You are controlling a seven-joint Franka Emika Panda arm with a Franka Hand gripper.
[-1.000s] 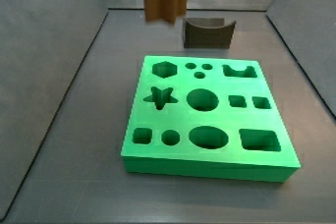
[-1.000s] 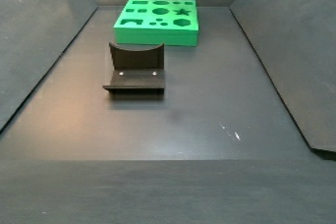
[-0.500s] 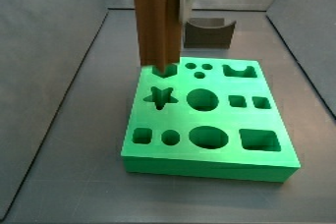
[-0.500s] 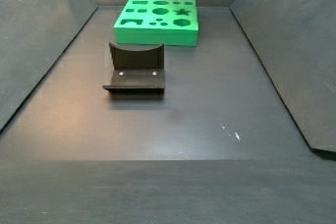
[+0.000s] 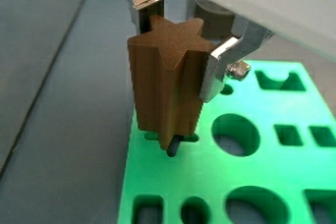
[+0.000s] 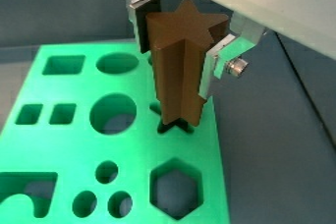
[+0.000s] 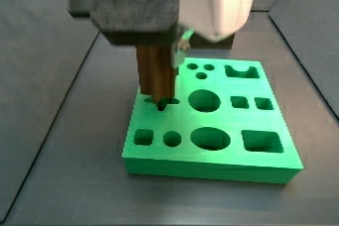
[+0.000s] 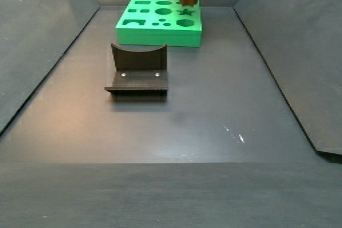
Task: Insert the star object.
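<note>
So you've got the star object (image 5: 167,85) clamped between the gripper (image 5: 178,61) fingers, silver plates pressed on opposite flanks of the peg, and it hangs straight down from the hand with its long axis pretty much vertical in both wrist views. The thing that matters here is how the peg's lower end sits against the star hole (image 6: 172,127) in the green block (image 7: 212,116). In both wrist views the bottom tip is right at the hole, with bits of the dark star cutout peeking out around the base, so it looks lined up over the opening and either just touching the rim or barely started in; you can't really tell which from these angles. In a side view the peg (image 7: 157,76) comes down onto the left part of the block, next to the big round hole (image 7: 204,99). My guess is the next push is straight down along the peg's axis, and the ridges need to match the hole's points or it'll jam on the edge. The fixture (image 8: 138,70) stands well apart on the floor, no issue there.
</note>
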